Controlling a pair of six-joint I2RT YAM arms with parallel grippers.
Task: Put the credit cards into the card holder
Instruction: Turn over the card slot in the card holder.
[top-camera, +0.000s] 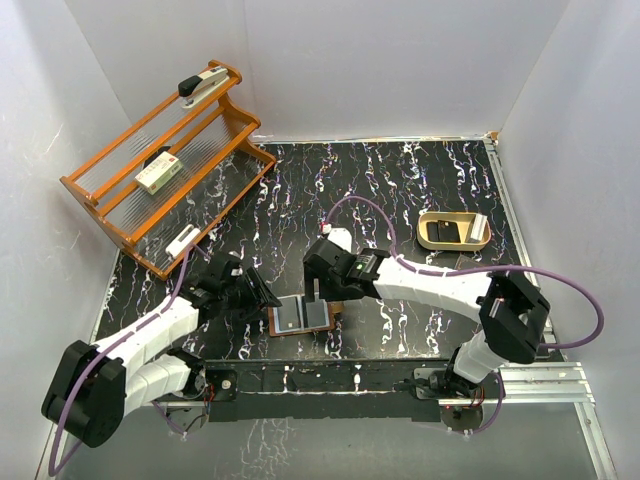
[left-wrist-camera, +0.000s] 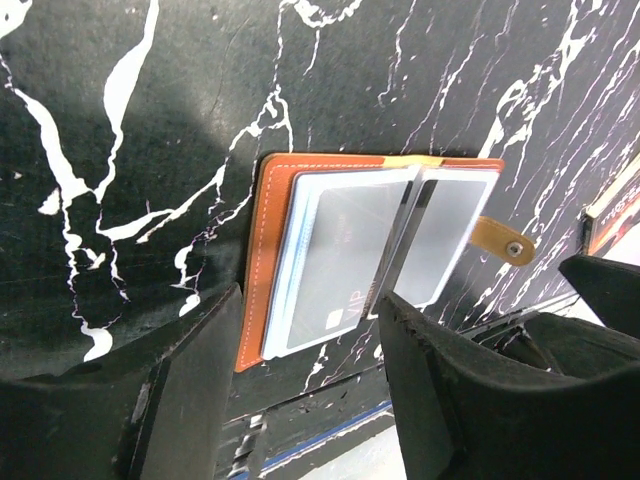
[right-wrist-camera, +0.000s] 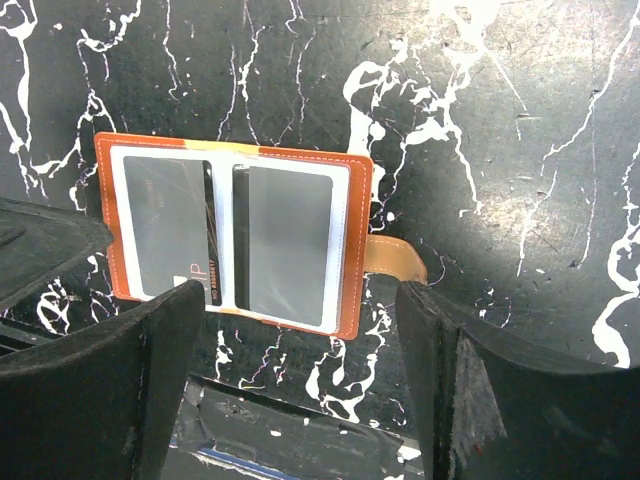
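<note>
The card holder (right-wrist-camera: 358, 215) is lying open, credit cards (right-wrist-camera: 170, 225) sitting in both halves. The left gripper (left-wrist-camera: 310, 330) and right gripper (right-wrist-camera: 300, 300) are hovering beside it, jaws apart, holding nothing.

The open holder (top-camera: 302, 316) lies flat at the near middle of the table (top-camera: 400, 190), hemmed in by the left gripper (top-camera: 262, 293) just off its left edge and the right gripper (top-camera: 325, 285) just beyond its far edge, both with jaws spread and nothing between them. That leaves only its near edge, its right side and the space straight above it unobstructed. Bare marble runs wide behind and to the right, while the rack (top-camera: 120, 165) fills the far-left corner, a tray (top-camera: 428, 232) sits toward the far right, and white walls (top-camera: 400, 60) close off three sides.
</note>
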